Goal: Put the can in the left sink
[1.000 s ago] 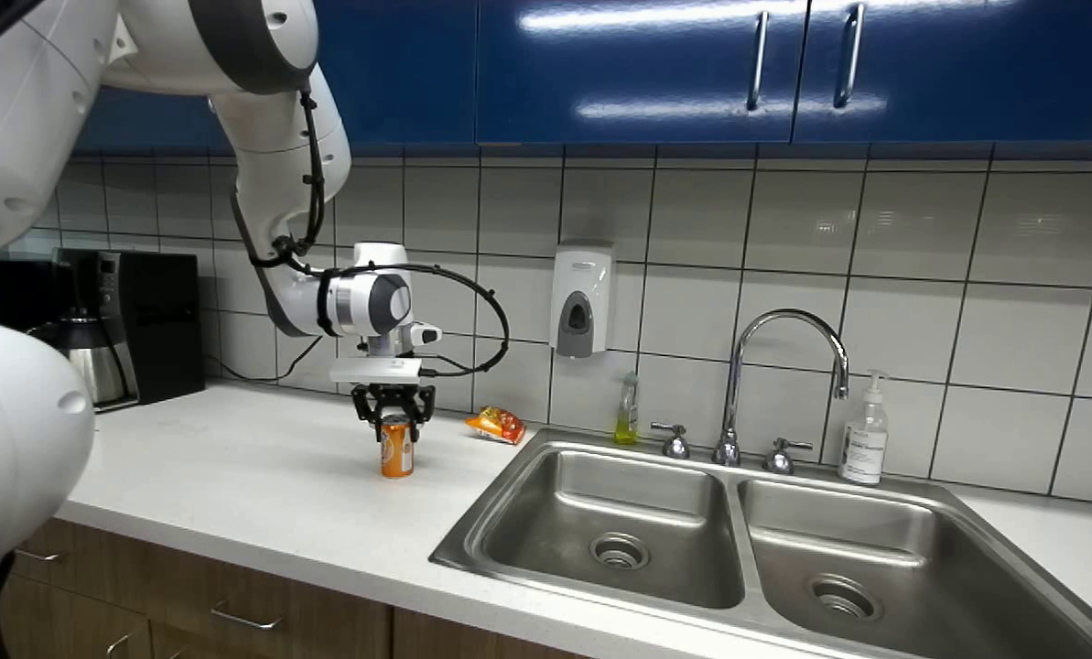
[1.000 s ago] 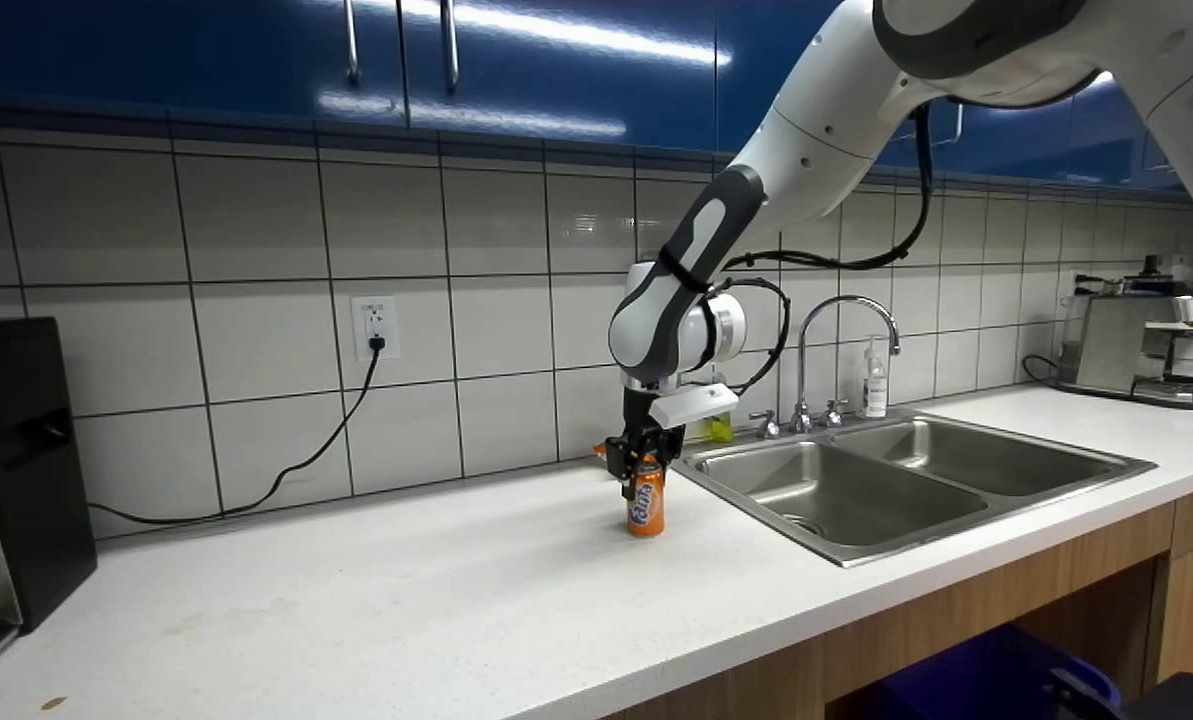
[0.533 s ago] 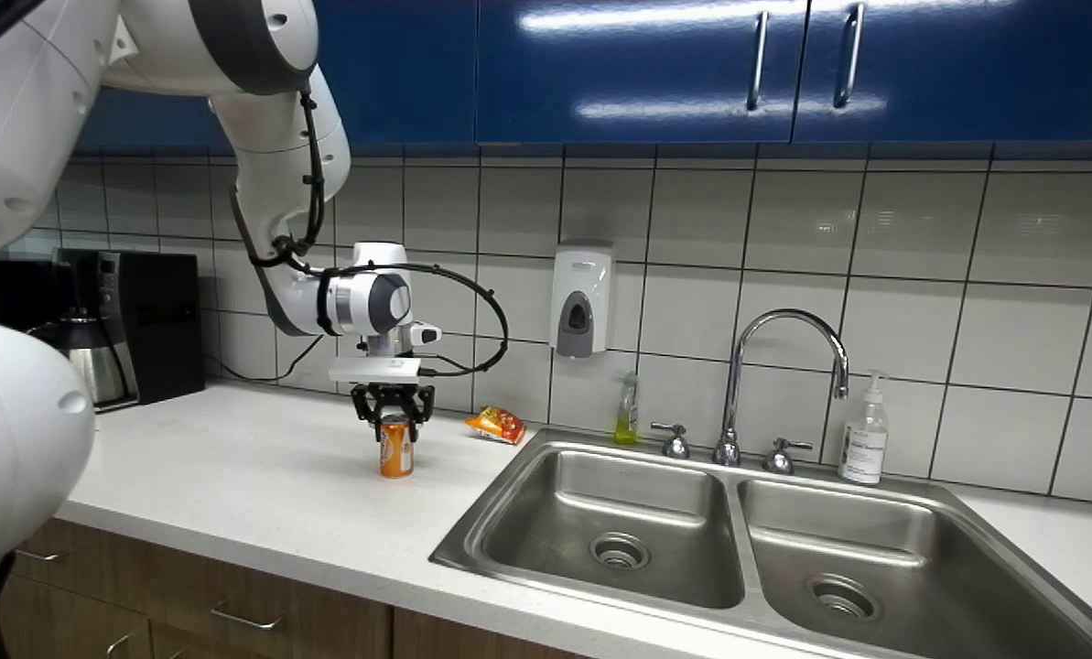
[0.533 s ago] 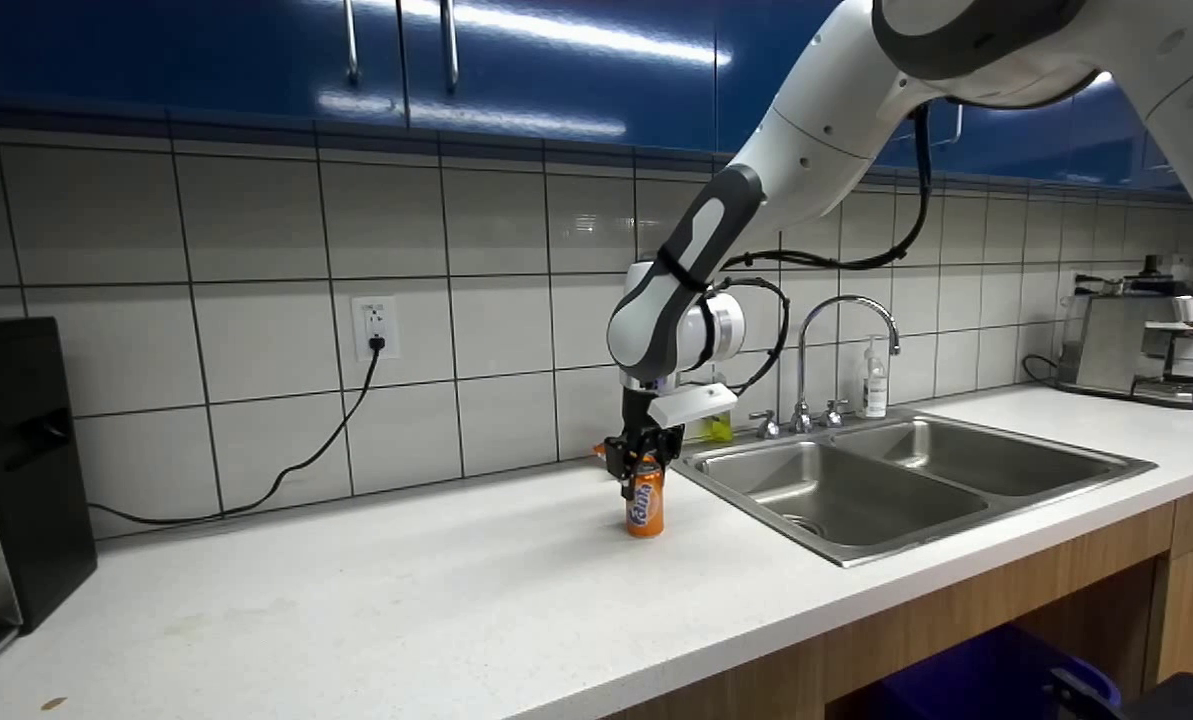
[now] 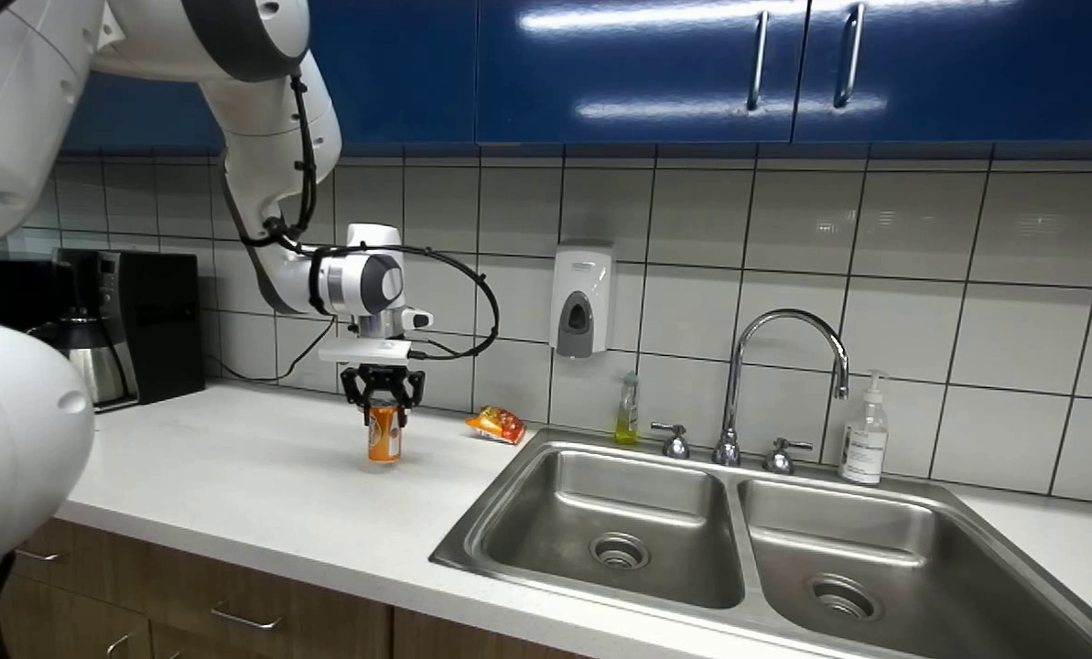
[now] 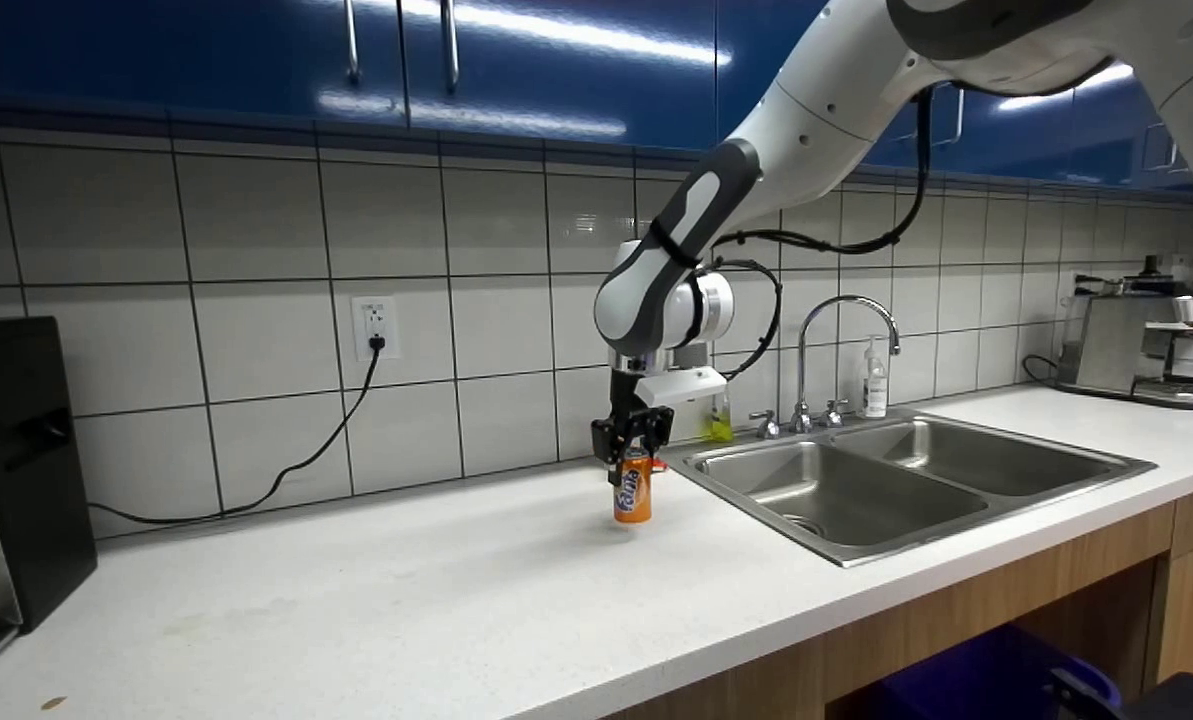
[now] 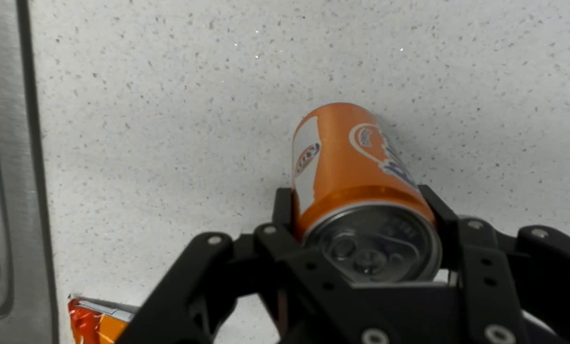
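Observation:
The orange can (image 5: pixel 384 435) with a silvery top is upright in my gripper (image 5: pixel 385 420), a little above the white counter, left of the sink. In an exterior view the can (image 6: pixel 633 492) shows its lettered side, below the gripper (image 6: pixel 634 462). In the wrist view the gripper's fingers (image 7: pixel 359 210) press both sides of the can (image 7: pixel 344 153) near its top. The left sink (image 5: pixel 546 535) is a steel basin with a round drain, to the right of the can; it also shows in an exterior view (image 6: pixel 846 500). The wrist view shows only its edge (image 7: pixel 12 143).
An orange-red snack packet (image 5: pixel 497 425) lies between the can and the sink's back corner. A green soap bottle (image 5: pixel 627 414), the faucet (image 5: pixel 736 394) and a pump bottle (image 5: pixel 864 444) stand behind the sink. The right basin (image 5: pixel 875 549) adjoins. A black coffee maker (image 5: pixel 152 320) stands far left.
The gripper has risen with the can in it, lifting it off the counter and shifting slightly left in both exterior views. Between the two earlier moments almost nothing moved.

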